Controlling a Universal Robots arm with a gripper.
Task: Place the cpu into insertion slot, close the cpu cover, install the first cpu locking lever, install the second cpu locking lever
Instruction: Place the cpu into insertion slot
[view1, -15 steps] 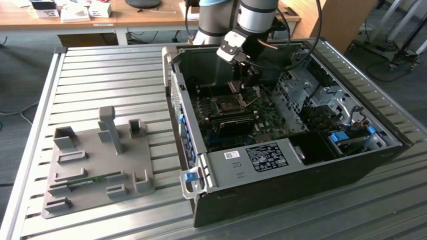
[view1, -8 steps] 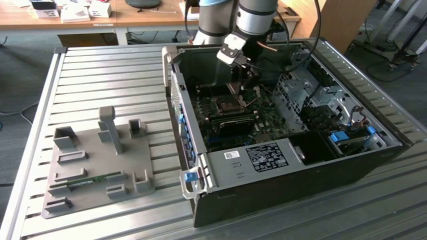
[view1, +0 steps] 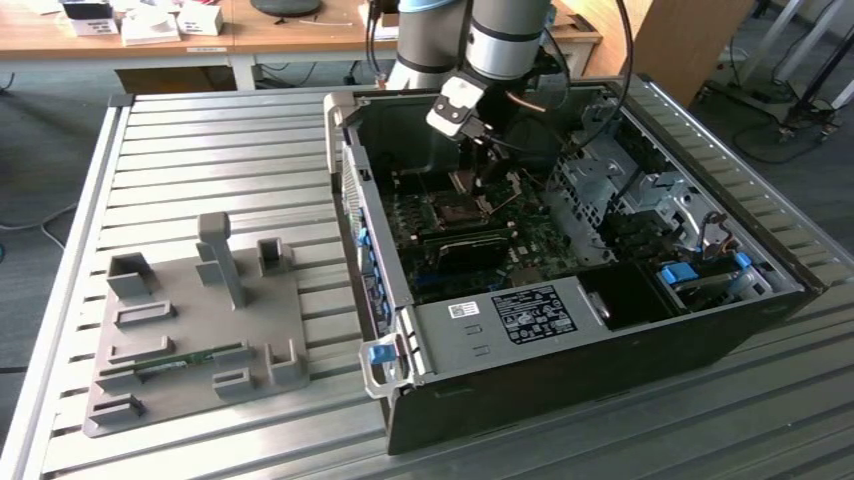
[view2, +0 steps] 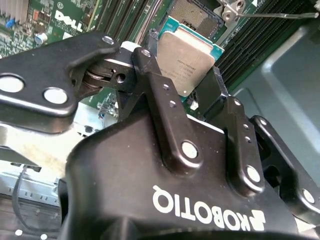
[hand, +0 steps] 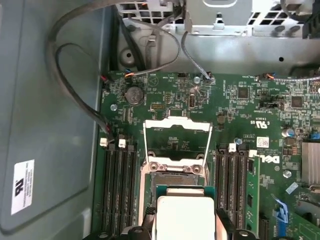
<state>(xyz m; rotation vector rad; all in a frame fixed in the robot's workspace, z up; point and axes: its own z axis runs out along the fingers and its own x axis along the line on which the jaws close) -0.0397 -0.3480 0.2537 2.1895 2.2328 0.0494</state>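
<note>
The cpu (view2: 187, 52), a flat square chip with a silver top and green edge, is pinched between my gripper's (view2: 182, 75) two black fingers (view2: 155, 80). It hangs just above the board, close to the insertion slot (view2: 192, 14). In the first wrist view the cpu (hand: 185, 212) sits beside the insertion slot (hand: 172, 179), whose dark recess is uncovered. The cpu cover (hand: 177, 142), a thin silvery frame, stands swung up and open behind the slot. In the exterior view my gripper (view1: 478, 172) reaches down into the open computer case over the insertion slot (view1: 451, 208).
Long black memory slots (hand: 120, 190) flank the socket on both sides. Grey cables (hand: 75, 75) loop along the case wall. A finned heatsink (hand: 310, 162) lies further along the board. A grey fixture plate (view1: 200, 320) rests on the table at the exterior view's left of the case (view1: 561, 330).
</note>
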